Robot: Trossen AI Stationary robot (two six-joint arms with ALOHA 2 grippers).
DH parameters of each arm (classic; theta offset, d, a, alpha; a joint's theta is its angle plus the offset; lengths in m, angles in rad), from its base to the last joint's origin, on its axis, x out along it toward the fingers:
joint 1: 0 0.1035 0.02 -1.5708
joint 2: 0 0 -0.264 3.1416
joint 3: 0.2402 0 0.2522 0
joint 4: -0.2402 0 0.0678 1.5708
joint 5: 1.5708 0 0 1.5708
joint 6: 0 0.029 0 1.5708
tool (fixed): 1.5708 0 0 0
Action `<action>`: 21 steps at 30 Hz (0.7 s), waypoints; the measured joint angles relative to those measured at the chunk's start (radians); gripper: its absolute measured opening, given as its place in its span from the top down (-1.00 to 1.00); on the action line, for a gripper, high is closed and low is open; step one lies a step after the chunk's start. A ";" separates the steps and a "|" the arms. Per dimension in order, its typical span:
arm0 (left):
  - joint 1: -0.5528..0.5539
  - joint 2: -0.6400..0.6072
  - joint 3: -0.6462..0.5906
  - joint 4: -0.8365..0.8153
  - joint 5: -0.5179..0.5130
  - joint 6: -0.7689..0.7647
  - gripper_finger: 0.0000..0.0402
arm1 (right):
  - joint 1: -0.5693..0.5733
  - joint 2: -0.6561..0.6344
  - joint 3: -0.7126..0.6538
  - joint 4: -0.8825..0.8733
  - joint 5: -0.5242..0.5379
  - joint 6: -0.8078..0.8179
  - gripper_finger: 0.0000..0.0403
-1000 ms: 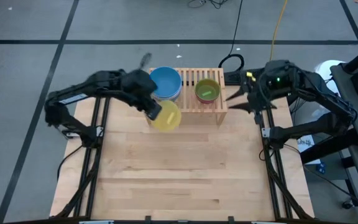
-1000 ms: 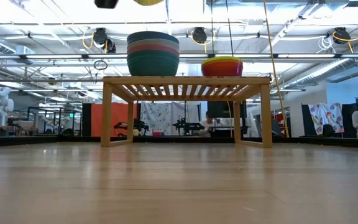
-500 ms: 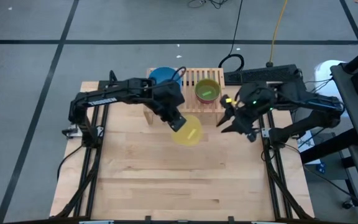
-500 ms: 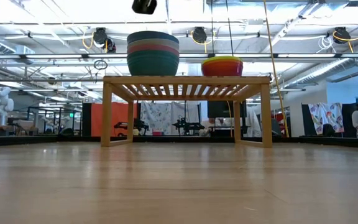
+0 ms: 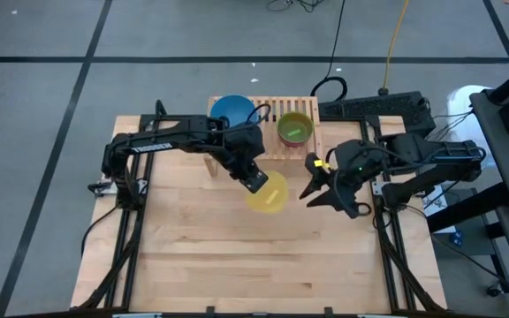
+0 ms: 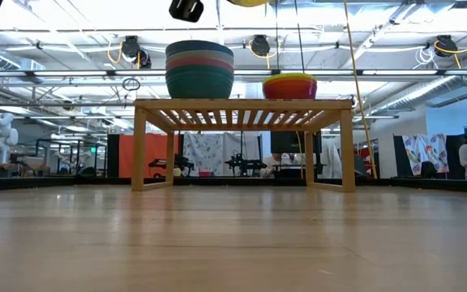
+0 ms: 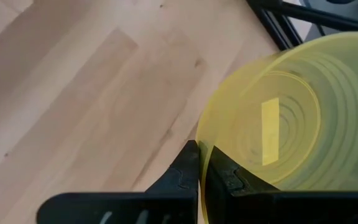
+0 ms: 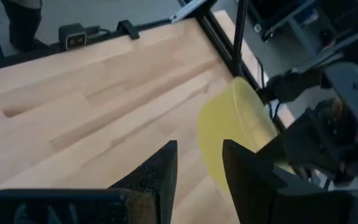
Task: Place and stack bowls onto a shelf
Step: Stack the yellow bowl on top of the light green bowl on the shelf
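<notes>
Wooden tabletop point(image 5: 237, 256) lies bare in front of the shelf point(image 5: 272, 150); the left gripper point(image 5: 256, 180), clenched on the yellow bowl's point(image 5: 267, 193) rim, has swung it away from the blue-topped stack point(image 5: 233, 112) toward the centre; the right gripper point(image 5: 312, 193), fingers spread, has come in beside it; a handover looks likely, before the bowl joins the lime green bowl point(image 5: 295, 129).

The shelf point(image 5: 268, 132) stood at the table's point(image 5: 237, 256) far edge. On it, 1 stack of bowls point(image 6: 199, 69) sat to the left and another stack point(image 6: 289, 85) to the right. Above the table before the shelf hung 1 bowl point(image 5: 266, 193), between both grippers.
</notes>
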 joint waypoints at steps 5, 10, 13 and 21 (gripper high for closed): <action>-0.014 0.013 -0.001 0.004 0.000 -0.037 0.99 | 0.013 0.022 0.000 0.017 -0.001 0.000 0.40; -0.031 0.042 -0.001 -0.006 0.000 -0.045 0.99 | 0.013 0.058 0.000 0.016 0.016 0.000 0.40; -0.041 0.058 -0.002 0.011 0.012 -0.042 0.99 | 0.013 0.073 0.000 0.016 0.028 -0.002 0.40; -0.047 0.069 -0.002 0.024 0.026 -0.036 0.99 | 0.013 0.117 0.000 0.014 0.025 0.000 0.40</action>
